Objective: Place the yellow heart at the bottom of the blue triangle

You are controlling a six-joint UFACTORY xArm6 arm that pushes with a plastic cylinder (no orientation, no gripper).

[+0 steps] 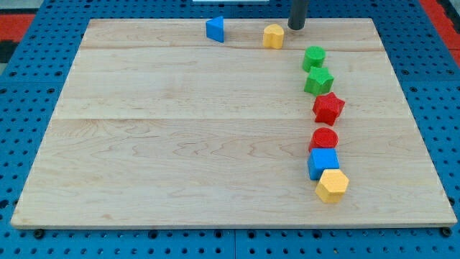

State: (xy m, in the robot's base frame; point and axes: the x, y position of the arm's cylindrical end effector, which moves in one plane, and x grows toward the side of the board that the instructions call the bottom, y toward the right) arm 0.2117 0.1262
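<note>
Yellow heart (273,36) sits right of the blue triangle (215,29); my tip (296,27), a bare rod gripping nothing, stands just right of the heart.

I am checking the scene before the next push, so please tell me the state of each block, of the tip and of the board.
my tip: just right of the yellow heart, apparently apart
yellow heart: near top edge, right of blue triangle
blue triangle: alone, top edge
green cylinder: touching green star
green star: above red star
red star: free
red cylinder: against blue cube
blue cube: touching yellow hexagon
yellow hexagon: lowest
board: flat
</note>
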